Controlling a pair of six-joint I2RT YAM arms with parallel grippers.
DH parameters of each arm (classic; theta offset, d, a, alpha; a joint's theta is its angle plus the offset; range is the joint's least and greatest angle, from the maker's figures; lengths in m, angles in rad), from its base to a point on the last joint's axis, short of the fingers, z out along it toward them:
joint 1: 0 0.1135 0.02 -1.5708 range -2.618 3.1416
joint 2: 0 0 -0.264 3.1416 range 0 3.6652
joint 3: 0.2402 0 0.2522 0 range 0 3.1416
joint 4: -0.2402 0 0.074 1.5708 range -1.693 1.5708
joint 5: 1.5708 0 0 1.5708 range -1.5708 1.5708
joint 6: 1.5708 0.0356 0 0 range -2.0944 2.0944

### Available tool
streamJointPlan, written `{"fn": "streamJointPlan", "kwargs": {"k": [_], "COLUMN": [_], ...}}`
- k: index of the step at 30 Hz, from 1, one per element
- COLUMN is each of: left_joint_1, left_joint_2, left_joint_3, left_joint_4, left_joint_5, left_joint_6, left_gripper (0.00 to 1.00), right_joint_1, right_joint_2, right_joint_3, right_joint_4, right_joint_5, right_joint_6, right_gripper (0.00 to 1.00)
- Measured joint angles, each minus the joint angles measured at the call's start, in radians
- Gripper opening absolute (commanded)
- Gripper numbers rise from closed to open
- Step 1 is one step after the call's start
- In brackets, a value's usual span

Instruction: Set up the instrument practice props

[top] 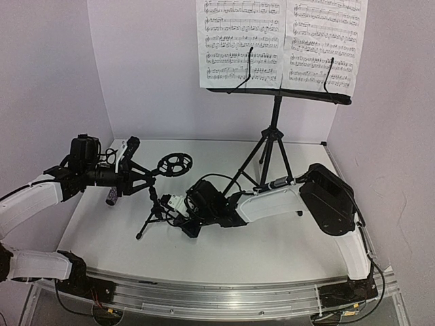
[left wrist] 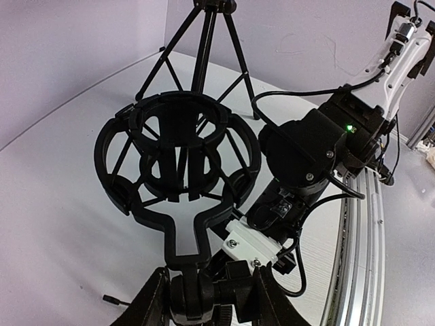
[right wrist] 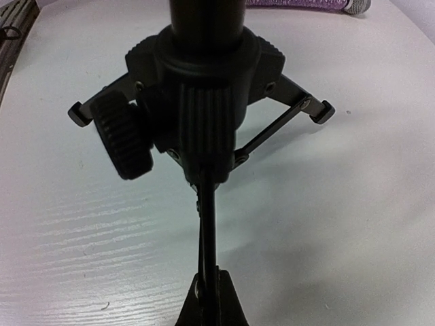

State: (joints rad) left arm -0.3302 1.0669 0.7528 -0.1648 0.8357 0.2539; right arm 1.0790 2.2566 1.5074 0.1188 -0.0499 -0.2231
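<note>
The small black mic stand (top: 153,207) stands on its tripod left of centre, its ring holder (top: 174,163) tilted up. My left gripper (left wrist: 207,295) is shut on the swivel joint just under the ring holder (left wrist: 178,155). My right gripper (right wrist: 209,302) is shut on one thin tripod leg (right wrist: 207,231) below the hub (right wrist: 204,88). The glittery purple microphone (top: 113,197) lies on the table under my left arm, and its edge shows as the purple microphone (right wrist: 306,3) in the right wrist view. At the back right, the tall music stand (top: 272,146) carries two sheet-music pages (top: 282,41) on its tray.
White walls enclose the table on the left, back and right. The music stand's tripod legs (left wrist: 204,47) spread just behind the mic stand. My right arm's wrist (left wrist: 309,146) and cables sit close beside the ring holder. A metal rail (top: 217,292) runs along the near edge.
</note>
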Motion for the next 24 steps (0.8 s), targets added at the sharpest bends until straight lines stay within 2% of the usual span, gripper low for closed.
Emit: {"fn": "streamJointPlan", "kwargs": {"k": [9,11,12,14,19,21,22,24], "left_joint_1": [-0.056,-0.08,-0.094,-0.121,-0.159,-0.163,-0.166,-0.175], "left_joint_2": [-0.001,-0.004,-0.008,-0.027,-0.065,-0.066,-0.066,-0.068], "left_joint_3": [-0.048,-0.051,-0.061,-0.093,-0.144,-0.148,-0.148,-0.149], "left_joint_4": [0.08,0.083,0.095,0.135,0.204,0.218,0.223,0.228], "left_joint_5": [-0.098,-0.14,-0.163,-0.197,-0.247,-0.259,-0.268,-0.289], "left_joint_6": [-0.106,-0.125,-0.132,-0.158,-0.218,-0.235,-0.24,-0.246], "left_gripper": [0.0,0.0,0.0,0.0,0.0,0.0,0.0,0.0], "right_joint_1": [0.0,0.0,0.0,-0.003,-0.018,-0.018,-0.017,-0.013], "right_joint_2": [0.002,0.003,0.006,0.014,0.015,0.004,-0.007,-0.045], "right_joint_3": [-0.024,-0.024,-0.024,-0.025,-0.029,-0.041,-0.056,-0.099], "right_joint_4": [-0.005,-0.007,-0.008,-0.028,-0.032,-0.03,-0.027,-0.025], "right_joint_5": [0.023,0.026,0.032,0.054,0.081,0.095,0.103,0.118], "right_joint_6": [0.007,0.012,0.015,0.02,0.041,0.053,0.061,0.081], "right_gripper": [0.02,0.14,0.26,0.39,0.53,0.8,0.9,0.93]}}
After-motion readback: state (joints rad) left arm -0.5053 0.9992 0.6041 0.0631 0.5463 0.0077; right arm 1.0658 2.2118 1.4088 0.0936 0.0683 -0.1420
